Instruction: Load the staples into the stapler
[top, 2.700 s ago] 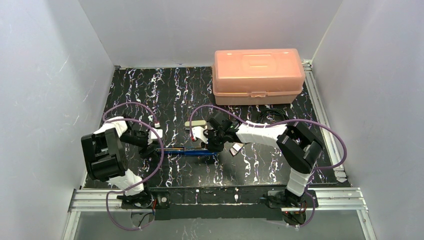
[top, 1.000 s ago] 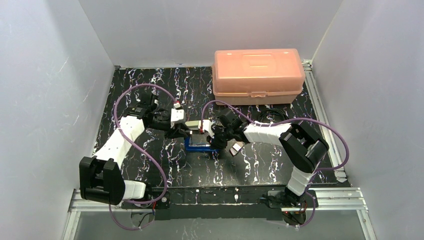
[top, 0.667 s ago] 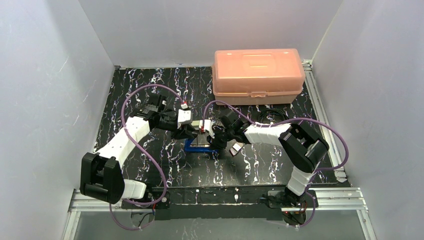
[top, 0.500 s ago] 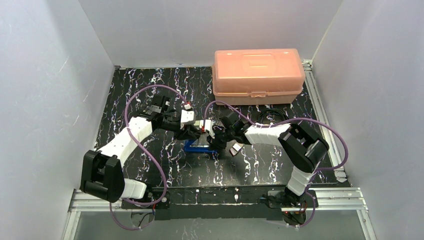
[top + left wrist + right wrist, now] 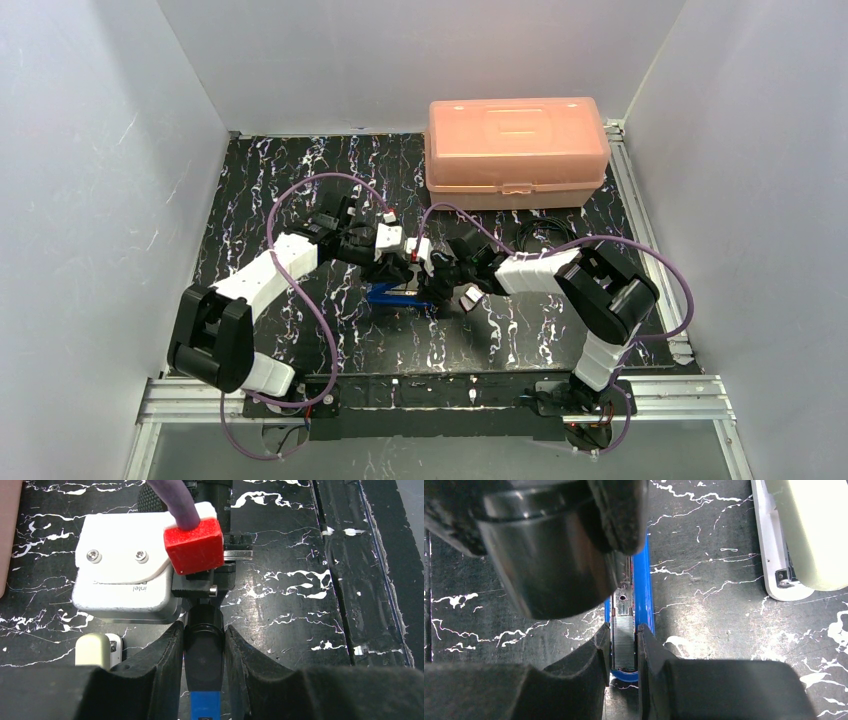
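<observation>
The blue stapler (image 5: 398,293) lies mid-table with its black top arm (image 5: 204,650) raised. My left gripper (image 5: 392,268) is shut on that top arm, fingers pressed on both sides of it (image 5: 204,630). My right gripper (image 5: 437,283) is shut on the stapler's front end. Its fingers (image 5: 599,655) flank the open magazine (image 5: 624,630). A silvery strip of staples (image 5: 624,637) lies in the blue channel (image 5: 642,580). The glossy black top arm (image 5: 549,555) looms above it. The small staple box (image 5: 469,296) lies just right of the right gripper.
An orange plastic case (image 5: 515,150) stands at the back right, with a coiled black cable (image 5: 545,232) in front of it. A cream and grey object (image 5: 804,530) lies just behind the stapler, also in the left wrist view (image 5: 92,650). The right wrist's white camera housing (image 5: 125,580) faces my left gripper closely.
My left arm swung from the left side over to the stapler and closed on its top arm. The stapler, earlier lying open and long, now looks shorter. The right gripper stayed at the stapler.
</observation>
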`<state>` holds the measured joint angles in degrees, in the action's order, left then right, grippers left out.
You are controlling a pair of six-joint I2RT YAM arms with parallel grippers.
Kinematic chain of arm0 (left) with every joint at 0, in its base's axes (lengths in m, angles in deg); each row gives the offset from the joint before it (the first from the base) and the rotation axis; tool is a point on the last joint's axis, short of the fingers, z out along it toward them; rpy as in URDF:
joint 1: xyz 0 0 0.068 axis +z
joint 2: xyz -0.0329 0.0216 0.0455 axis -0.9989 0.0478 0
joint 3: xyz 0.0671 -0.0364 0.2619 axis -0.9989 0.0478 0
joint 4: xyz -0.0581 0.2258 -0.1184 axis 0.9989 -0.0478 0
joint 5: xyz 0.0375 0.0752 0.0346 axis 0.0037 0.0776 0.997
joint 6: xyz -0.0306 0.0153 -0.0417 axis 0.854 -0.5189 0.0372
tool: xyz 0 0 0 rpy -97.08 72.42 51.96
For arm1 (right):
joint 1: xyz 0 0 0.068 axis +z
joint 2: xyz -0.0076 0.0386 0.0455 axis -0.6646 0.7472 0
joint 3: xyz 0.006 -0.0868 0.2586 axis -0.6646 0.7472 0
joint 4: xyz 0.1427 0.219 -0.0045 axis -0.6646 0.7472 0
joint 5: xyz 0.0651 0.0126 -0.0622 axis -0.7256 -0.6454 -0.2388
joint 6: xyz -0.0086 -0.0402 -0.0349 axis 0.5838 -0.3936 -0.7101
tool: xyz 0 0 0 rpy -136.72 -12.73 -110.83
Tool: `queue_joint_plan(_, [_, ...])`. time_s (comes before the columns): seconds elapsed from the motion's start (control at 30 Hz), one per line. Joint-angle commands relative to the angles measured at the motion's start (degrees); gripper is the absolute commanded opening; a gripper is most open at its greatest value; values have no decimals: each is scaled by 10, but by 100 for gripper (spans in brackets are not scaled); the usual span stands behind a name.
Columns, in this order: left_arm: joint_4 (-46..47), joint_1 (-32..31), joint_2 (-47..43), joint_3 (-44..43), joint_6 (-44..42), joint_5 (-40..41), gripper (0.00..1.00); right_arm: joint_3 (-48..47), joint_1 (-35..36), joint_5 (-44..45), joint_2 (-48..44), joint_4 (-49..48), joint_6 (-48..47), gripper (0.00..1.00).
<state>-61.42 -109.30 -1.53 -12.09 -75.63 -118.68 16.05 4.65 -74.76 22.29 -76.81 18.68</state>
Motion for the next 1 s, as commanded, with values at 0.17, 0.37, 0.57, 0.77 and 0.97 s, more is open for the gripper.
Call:
queue_joint_plan(0.17, [-60, 4, 15, 34, 16, 75, 30, 15, -28, 45, -8, -10, 28, 20])
queue_joint_plan(0.37, [-54, 4, 9, 43, 7, 95, 46, 12, -28, 48, -5, -5, 25, 20])
queue_joint_plan(0.57, [-58, 5, 9, 44, -10, 126, 51, 9, -28, 45, -3, 1, 19, 20])
queue_joint_plan(0.77, [-42, 16, 31, 47, -59, 165, 56, 7, -28, 34, -4, 10, -1, 21])
queue_joint_plan(0.97, [-34, 25, 70, 35, -130, 183, 66, 9, -28, 30, -6, 14, -15, 23])
